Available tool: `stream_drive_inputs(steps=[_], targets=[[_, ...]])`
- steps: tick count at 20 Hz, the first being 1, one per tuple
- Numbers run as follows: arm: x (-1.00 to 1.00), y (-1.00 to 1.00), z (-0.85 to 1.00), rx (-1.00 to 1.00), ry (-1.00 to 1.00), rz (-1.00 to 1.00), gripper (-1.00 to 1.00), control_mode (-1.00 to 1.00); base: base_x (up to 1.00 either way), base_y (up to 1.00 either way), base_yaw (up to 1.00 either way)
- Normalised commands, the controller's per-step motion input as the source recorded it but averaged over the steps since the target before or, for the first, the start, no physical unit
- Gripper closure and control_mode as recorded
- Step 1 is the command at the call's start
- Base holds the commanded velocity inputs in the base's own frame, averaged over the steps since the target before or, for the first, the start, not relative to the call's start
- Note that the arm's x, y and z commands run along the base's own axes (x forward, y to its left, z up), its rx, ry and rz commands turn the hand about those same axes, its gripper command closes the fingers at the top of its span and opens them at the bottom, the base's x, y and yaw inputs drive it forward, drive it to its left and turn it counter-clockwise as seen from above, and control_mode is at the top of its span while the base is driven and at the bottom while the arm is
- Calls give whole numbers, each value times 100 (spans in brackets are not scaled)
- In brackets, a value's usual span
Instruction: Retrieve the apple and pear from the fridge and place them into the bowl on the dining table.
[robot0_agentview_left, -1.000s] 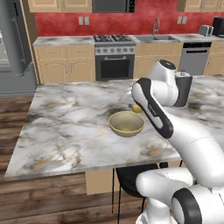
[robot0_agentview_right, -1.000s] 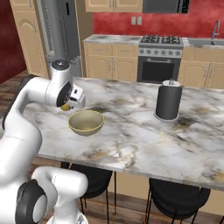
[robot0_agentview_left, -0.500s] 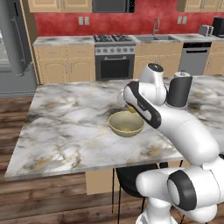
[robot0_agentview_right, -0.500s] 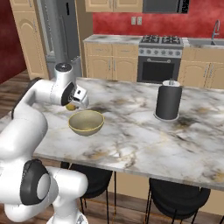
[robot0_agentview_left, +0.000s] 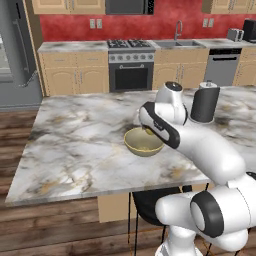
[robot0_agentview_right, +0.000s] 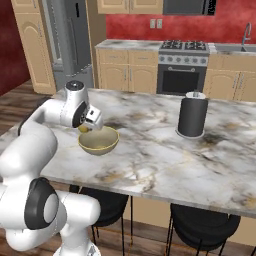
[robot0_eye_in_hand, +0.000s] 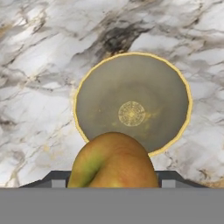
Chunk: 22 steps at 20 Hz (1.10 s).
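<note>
You are holding the tool (robot0_agentview_right: 86, 128), clenched on a yellow-red fruit (robot0_eye_in_hand: 113, 161), probably the apple, just above the near rim of the empty bowl (robot0_eye_in_hand: 132, 101) on the marble bench (robot0_agentview_left: 75, 145), so it can drop inside.

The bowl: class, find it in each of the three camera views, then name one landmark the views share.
Left base view: the bowl sits mid-picture on the dining table, partly behind the arm.
Right base view: left of centre, just below the gripper.
Hand view: fills the middle, above the held fruit.
Shared landmark: the veined marble top.
</note>
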Motion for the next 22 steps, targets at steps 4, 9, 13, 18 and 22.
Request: stream_drive_inputs(steps=[4,9,13,18,22], targets=[[1,-2,-35,0,0,0,100,-100,0,0,0],[5,-14,-26,0,0,0,100,-100,0,0,0],[14,-13,-21,0,0,0,100,-100,0,0,0],[24,-6,-20,0,0,0,100,-100,0,0,0],[51,0,-21,0,1,0,100,-100,0,0,0]])
